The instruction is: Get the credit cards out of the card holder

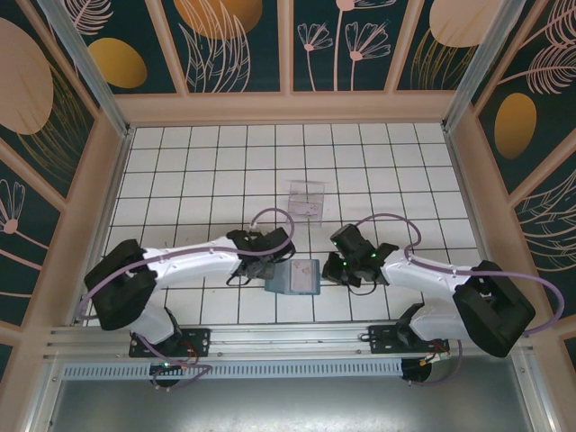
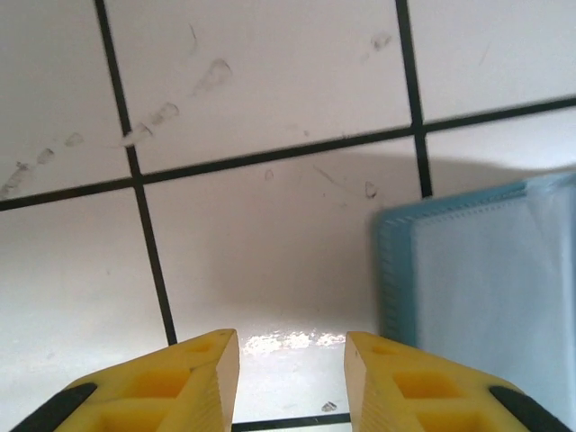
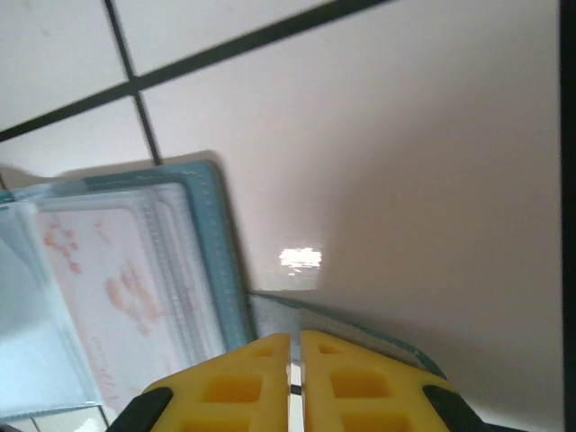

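White tiles; pink-printed card in holder

1. The right hand, its yellow fingers drawn almost together, sits at a teal-edged flap.
2. The teal card holder lies open at left, a pink-printed card inside a clear sleeve.
3. The white tiled surface gleams beneath.

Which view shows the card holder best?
Right wrist: the card holder lies open close up, its clear sleeves and a pink-printed card visible, though blurred. Top external shows it whole but small; left wrist catches one teal corner.
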### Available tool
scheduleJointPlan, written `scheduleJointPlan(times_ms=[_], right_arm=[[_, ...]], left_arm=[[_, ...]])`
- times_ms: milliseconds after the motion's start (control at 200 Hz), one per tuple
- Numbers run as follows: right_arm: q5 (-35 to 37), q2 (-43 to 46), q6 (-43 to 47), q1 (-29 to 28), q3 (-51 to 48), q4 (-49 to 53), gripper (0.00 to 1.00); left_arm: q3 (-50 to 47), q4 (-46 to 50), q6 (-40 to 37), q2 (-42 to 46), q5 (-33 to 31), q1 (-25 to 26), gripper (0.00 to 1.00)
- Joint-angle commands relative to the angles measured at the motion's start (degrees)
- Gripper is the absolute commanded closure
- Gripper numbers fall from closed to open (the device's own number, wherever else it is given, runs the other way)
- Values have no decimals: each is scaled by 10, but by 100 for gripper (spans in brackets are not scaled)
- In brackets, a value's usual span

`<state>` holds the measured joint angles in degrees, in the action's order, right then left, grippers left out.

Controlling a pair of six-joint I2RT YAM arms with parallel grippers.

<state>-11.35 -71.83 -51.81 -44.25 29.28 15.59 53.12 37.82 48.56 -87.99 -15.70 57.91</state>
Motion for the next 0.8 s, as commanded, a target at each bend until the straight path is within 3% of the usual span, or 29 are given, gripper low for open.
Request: scheduleJointPlan(times_ms=[0,385,796], right_arm=[[19,-4,11,-7,34,31,86],[23,-50,15,-33,84,40,77],[25,-101,21,-47,94,37,56]], left_arm=[[-1,-49,2,47,38,-13,62],[38,-145,17,73,135,-17,62],[-55,-300,69,6,238,-38,65]])
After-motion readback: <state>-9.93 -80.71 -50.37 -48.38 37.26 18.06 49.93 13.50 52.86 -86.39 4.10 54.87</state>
